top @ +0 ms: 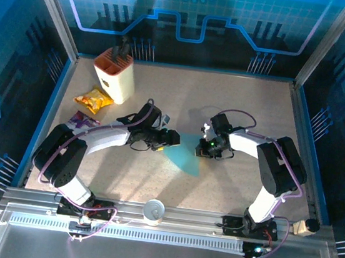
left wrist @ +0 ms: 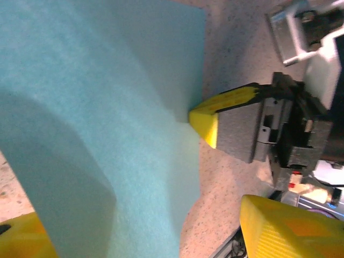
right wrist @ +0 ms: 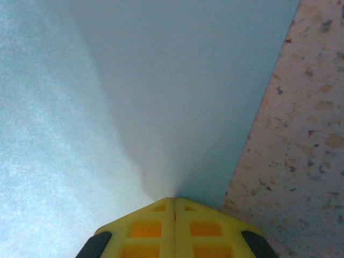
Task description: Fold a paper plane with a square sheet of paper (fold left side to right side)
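**Right fingers [right wrist: 173, 215] pinching the thin light-blue square sheet of paper [top: 182, 158]**

The sheet is sitting mid-way across the worktop [top: 250, 113], partly lifted, its long axis running far-to-near and tapering toward the arm bases. The left fingers [left wrist: 285, 228] are standing apart, released.

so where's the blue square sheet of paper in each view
top external: the square sheet of paper lies near the middle of the table.
left wrist: it takes up the left and middle, from top to bottom.
right wrist: it spans the top and left, with the table showing at right.
shared landmark: the right gripper, shut on the sheet's edge.
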